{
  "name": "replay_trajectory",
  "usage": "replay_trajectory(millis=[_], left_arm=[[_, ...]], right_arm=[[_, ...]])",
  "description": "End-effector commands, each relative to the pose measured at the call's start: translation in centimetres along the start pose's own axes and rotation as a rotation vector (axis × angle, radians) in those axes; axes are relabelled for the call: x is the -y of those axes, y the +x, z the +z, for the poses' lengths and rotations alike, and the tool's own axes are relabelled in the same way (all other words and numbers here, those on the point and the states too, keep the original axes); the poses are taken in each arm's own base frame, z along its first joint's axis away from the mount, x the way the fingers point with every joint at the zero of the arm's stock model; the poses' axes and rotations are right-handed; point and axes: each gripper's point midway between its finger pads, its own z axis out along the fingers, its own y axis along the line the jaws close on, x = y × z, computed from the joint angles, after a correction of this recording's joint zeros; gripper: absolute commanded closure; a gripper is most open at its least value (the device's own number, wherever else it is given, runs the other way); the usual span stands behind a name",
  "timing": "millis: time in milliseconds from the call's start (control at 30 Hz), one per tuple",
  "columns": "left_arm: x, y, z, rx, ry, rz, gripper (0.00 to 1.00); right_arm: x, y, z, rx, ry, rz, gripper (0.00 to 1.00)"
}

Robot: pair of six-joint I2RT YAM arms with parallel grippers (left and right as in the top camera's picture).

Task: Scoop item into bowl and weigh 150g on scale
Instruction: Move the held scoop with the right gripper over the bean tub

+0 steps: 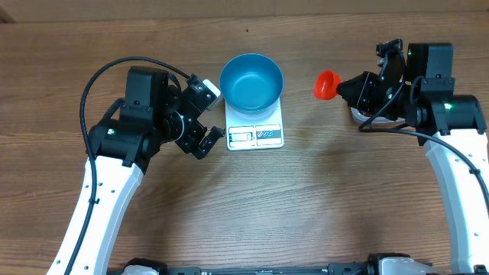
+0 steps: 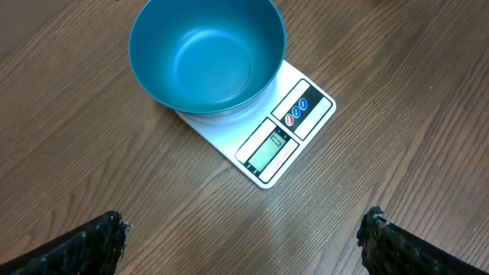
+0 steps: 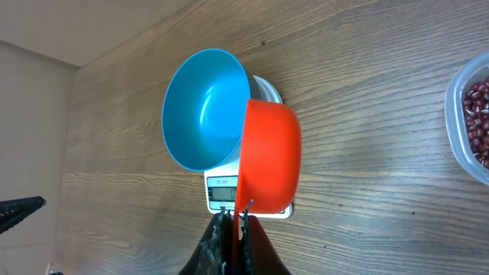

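The blue bowl stands empty on the white scale, with the display edge facing the near side. My left gripper hangs just left of the scale, open and holding nothing; in its wrist view the fingertips stand wide apart over bare wood, below the bowl and scale. My right gripper is shut on the handle of an orange-red scoop, held right of the bowl. The scoop shows its empty inside. The item, dark red beans, lies in a clear tub.
The clear tub sits at the right, mostly hidden beneath the right arm in the overhead view, where only a bit of its rim shows. The wooden table's far edge runs along the top of the overhead view.
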Motion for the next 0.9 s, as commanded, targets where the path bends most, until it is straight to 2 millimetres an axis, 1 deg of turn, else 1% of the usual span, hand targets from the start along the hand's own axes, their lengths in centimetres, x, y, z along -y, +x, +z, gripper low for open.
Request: replay_trajectory(millis=[0, 233, 300, 367, 467, 533, 633, 767, 867], left_arm=[[0.1, -0.8, -0.9, 0.033, 0.0, -0.004, 0.0], [0.1, -0.8, -0.9, 0.033, 0.0, -0.004, 0.0], [0.1, -0.8, -0.9, 0.033, 0.0, -0.004, 0.0], [0.1, -0.8, -0.9, 0.033, 0.0, -0.004, 0.0], [0.1, -0.8, -0.9, 0.033, 0.0, -0.004, 0.0], [0.1, -0.8, -0.9, 0.033, 0.0, -0.004, 0.0], [0.1, -0.8, -0.9, 0.033, 0.0, -0.004, 0.01], [0.1, -0.8, -0.9, 0.033, 0.0, -0.004, 0.0], [0.1, -0.8, -0.9, 0.033, 0.0, -0.004, 0.0]], right_arm=[[-0.2, -0.3, -0.3, 0.011, -0.003, -0.012, 0.96], [-0.1, -0.1, -0.3, 0.005, -0.001, -0.01, 0.96], [-0.2, 0.0, -0.3, -0.002, -0.004, -0.031, 0.96], [0.1, 0.5, -0.4, -0.02, 0.013, -0.02, 0.96], [0.9, 1.2, -1.2, -0.049, 0.082, 0.006, 0.96], [1.3, 1.2, -2.1, -0.055, 0.134, 0.015, 0.96], [1.5, 0.6, -4.4, -0.034, 0.225, 0.014, 0.96], [1.6, -0.9, -8.4, 0.034, 0.362, 0.004, 0.97], [2.0, -2.3, -10.8, 0.101, 0.433, 0.003, 0.97]])
